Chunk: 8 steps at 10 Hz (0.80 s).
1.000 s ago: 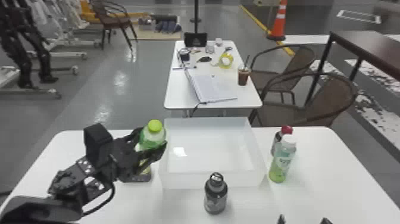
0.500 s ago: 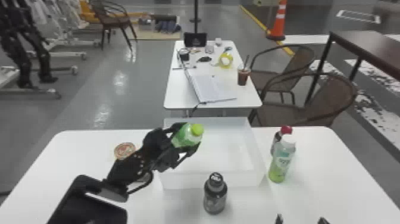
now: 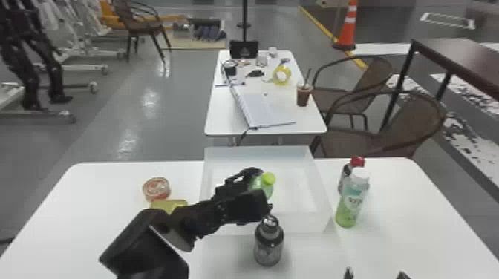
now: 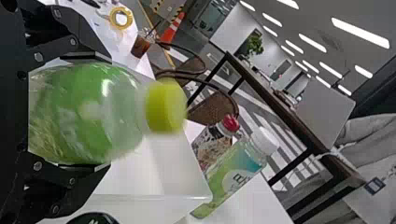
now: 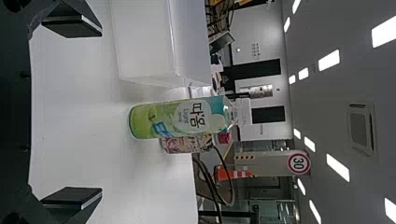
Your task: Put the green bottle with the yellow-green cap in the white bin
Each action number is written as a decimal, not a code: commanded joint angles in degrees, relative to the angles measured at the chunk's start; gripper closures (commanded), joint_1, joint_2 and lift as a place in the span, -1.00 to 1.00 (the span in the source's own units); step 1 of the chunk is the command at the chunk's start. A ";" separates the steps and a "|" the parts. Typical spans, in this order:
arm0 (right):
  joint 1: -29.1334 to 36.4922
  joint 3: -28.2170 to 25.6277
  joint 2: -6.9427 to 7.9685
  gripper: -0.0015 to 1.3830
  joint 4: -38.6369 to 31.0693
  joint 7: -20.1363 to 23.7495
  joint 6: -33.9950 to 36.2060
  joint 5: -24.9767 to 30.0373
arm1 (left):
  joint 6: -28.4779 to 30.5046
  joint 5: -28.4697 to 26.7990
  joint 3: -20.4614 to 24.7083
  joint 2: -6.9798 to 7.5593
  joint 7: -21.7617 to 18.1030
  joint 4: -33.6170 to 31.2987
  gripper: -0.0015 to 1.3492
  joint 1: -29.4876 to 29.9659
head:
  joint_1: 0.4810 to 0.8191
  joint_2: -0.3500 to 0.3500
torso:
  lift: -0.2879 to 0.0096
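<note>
Left gripper (image 3: 263, 190) holds the green plastic bottle with the yellow-green cap (image 4: 93, 112), its two flat black fingers pressed against opposite sides of the bottle in the left wrist view. In the head view, the bottle is over the open, rectangular white bin (image 3: 304, 223), tilted, its cap pointing away from the gripper's palm. Right gripper (image 3: 375, 274) is at the bottom edge of the head view; the right wrist view shows its fingers spread wide.

On the white table (image 3: 419, 222), a dark bottle with a black cap (image 3: 268, 246) stands in front of the bin. To the bin's right, a clear and green bottle with a white cap (image 3: 348, 211) stands near a dark-labelled bottle with a red cap (image 3: 345, 176). A round red tin (image 3: 156, 190) lies left of the bin.
</note>
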 commanded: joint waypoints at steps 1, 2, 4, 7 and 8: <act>0.16 0.00 0.00 -0.86 0.05 0.00 -0.07 -0.32 | -0.51 -1.34 -0.88 0.92 0.28 0.17 -0.83 -0.01 | -0.60 0.00 | 0.26; 0.16 0.00 0.00 -0.86 0.05 0.00 -0.16 -0.41 | -0.68 -1.07 0.18 0.84 0.28 -0.01 -0.89 0.16 | -0.60 0.00 | 0.26; 0.16 0.00 0.00 -0.86 0.14 0.00 -0.16 -0.49 | -1.21 0.86 4.66 0.75 0.28 -4.84 -0.76 2.80 | -0.60 0.00 | 0.26; 0.51 0.00 0.00 -0.86 0.05 0.00 -0.16 -0.58 | -1.21 4.81 13.19 0.40 -0.07 -16.71 -0.75 12.64 | -0.60 0.00 | 0.26; 0.60 0.00 0.00 -0.86 0.05 0.00 -0.16 -0.67 | -1.03 7.10 16.44 -0.92 -0.34 -19.70 -0.75 16.60 | -0.60 0.00 | 0.26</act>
